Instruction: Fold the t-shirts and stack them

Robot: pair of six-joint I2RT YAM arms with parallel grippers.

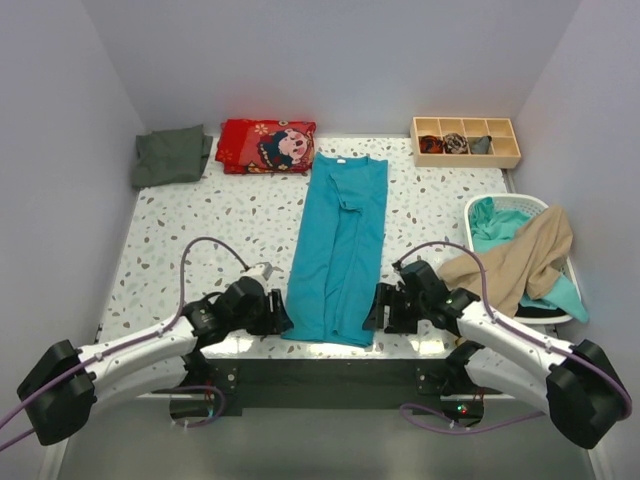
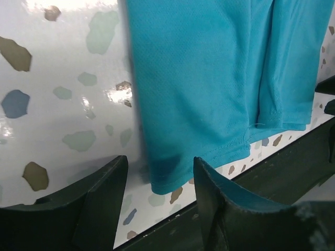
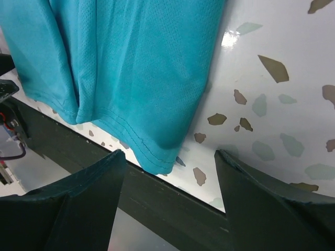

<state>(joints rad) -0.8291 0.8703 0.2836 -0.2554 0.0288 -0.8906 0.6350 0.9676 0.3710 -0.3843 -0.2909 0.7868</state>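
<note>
Speckled table [image 1: 200, 230] fills the overhead view. Teal t-shirt [image 1: 340, 250] lies flat down the middle of it, folded in to a narrow strip. Beige t-shirt [image 1: 520, 260] hangs in a heap over the white basket [image 1: 480, 203] at right, with more teal cloth [image 1: 490, 225] under it. Grey-green t-shirt [image 1: 170, 155] is folded at upper left. Beside it sits a red cartoon-print cloth [image 1: 268, 145]. A wooden tray [image 1: 465, 160] with compartments is at upper right.

Left gripper [image 1: 275, 312] is low at the strip's lower-left corner, right gripper [image 1: 380, 308] at its lower-right. In the wrist views each has its jaws spread, with a hem corner lying between the fingers: left gripper [image 2: 159, 172], right gripper [image 3: 168, 157]. Neither is pinching cloth yet.

Risks, as I judge them:
- The hem sits right at the table's near edge, so a finger coming down could land on the dark rail below instead of sliding under the cloth.
- The strip is several layers thick. A shallow bite may take only the top layer, and the side folds would open on the lift.
- If one side lifts ahead of the other, the fold will skew.

Long axis of the shirt [image 2: 209, 78] [image 3: 131, 63] runs from bottom to top of the overhead frame, leaning slightly right. Collar points to the top, hem to the bottom.
</note>
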